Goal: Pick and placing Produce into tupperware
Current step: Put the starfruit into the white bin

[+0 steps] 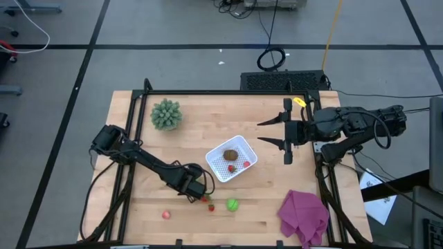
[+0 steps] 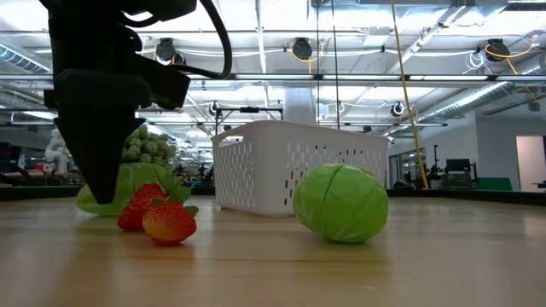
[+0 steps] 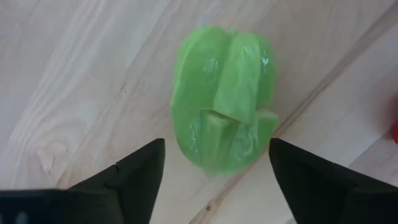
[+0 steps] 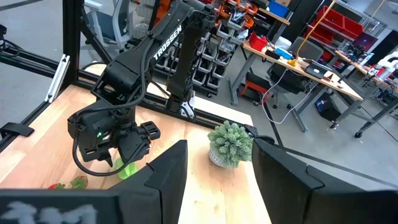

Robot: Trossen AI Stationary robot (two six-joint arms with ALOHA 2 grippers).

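Note:
My left gripper (image 3: 216, 182) is open and points down at a light green leafy piece (image 3: 224, 99) lying on the wood, one finger on each side of its end with a gap. The high view has this gripper (image 1: 202, 195) just left of the tupperware; the leafy piece is hidden under it there. Two strawberries (image 2: 169, 222) lie beside it, then a green round piece (image 2: 341, 203) and a pink-red ball (image 1: 166, 215). The white tupperware (image 1: 220, 170) stands mid-table, holding a brown round piece (image 1: 230, 154) and red pieces (image 1: 246, 164). My right gripper (image 1: 267, 133) waits open, raised right of the tupperware.
A spiky green plant (image 1: 166, 114) stands toward the far left of the table. A crumpled purple cloth (image 1: 303, 216) lies at the near right corner. Bare wood shows between the tupperware and the plant. A black frame (image 1: 208, 92) edges the table.

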